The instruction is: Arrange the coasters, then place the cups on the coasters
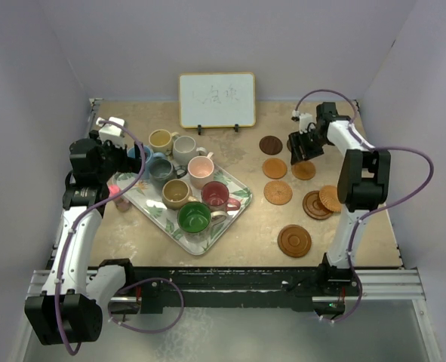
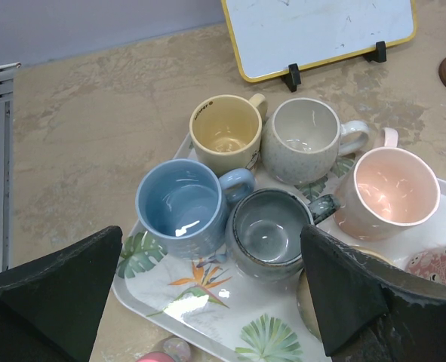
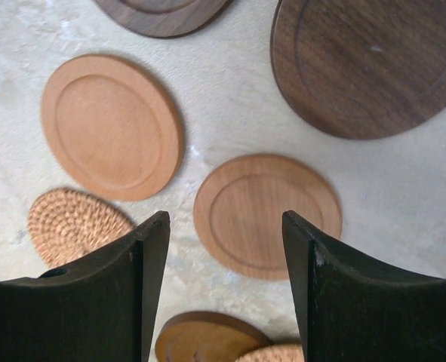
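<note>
The left jaws are standing wide open with nothing between them, their dark fingers (image 2: 56,294) hanging over the far left part of a rectangular leaf-patterned tray (image 2: 207,302). The right jaws are also standing apart and gripping nothing, hovering over a small light orange wooden coaster (image 3: 266,215) without touching it.

The worktop (image 1: 241,226) is showing a beige, mottled, stone-like surface. Pale lilac-white walls (image 1: 41,68) are closing it in on the left, far and right sides. A metal rail (image 1: 230,283) is running along the near edge, where both arm bases are sitting. A yellow-framed whiteboard (image 1: 216,99) is standing on black feet at the middle of the far edge.

The tray is lying askew on the left half of the worktop, and all eight ceramic cups are standing upright on it. The yellow cup (image 2: 224,132) and the off-white cup (image 2: 306,139) are sitting at its far end. Next come the light blue cup (image 2: 181,207), the dark grey-blue cup (image 2: 268,230) and the pink cup (image 2: 389,188). The tan cup (image 1: 176,193) and the red cup (image 1: 216,195) are following, with the green cup (image 1: 194,217) closest to the near edge.

The round coasters are lying flat on the bare right half, none under a cup. A dark brown wooden coaster (image 1: 271,145) is lying farthest back. A large brown ringed coaster (image 1: 294,240) is lying nearest the near edge, apart from the rest. Toward the right edge, an orange coaster (image 1: 330,197) is overlapping a darker brown coaster (image 1: 315,204). A woven straw-coloured coaster (image 3: 75,222) is lying near the left finger in the right wrist view.
</note>
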Tool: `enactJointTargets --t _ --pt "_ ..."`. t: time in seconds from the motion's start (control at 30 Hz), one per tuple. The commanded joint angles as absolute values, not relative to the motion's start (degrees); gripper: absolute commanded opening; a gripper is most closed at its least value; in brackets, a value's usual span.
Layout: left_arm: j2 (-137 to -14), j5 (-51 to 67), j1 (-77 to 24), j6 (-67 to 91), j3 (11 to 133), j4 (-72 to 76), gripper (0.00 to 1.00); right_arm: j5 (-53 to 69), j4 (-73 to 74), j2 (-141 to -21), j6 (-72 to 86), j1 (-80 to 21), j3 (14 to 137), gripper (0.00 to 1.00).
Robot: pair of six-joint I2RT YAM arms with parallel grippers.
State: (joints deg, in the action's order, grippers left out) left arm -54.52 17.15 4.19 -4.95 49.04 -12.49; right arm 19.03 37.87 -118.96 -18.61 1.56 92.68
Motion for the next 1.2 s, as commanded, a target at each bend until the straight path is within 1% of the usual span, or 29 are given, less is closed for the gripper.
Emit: enactJointTargets --t 0.0,0.2,0.43,0.67,0.93,1.17 --pt "-53.3 17.8 4.8 -4.4 49.3 -10.6 0.98 21.3 41.7 -110.0 -19.4 1.7 91.4 0.64" --pt "-53.4 18.7 4.7 -5.2 48.7 -10.6 0.98 18.9 42.8 -102.2 -23.6 1.7 83.6 0.64" --pt "-53.6 19.6 4.7 -4.8 48.0 -9.7 0.98 16.0 44.5 -96.2 -25.8 1.7 74.3 0.63" --pt "-53.1 19.7 4.7 -4.9 47.7 -9.7 0.98 4.6 43.3 -93.1 -26.0 2.3 68.5 0.63" --pt "-52.0 19.3 4.7 -5.0 46.6 -9.4 0.99 4.4 45.6 -94.1 -28.7 8.5 69.2 0.64" --pt "-51.4 19.2 4.7 -4.7 46.1 -9.4 0.98 9.6 49.0 -99.9 -28.0 12.5 73.5 0.64"
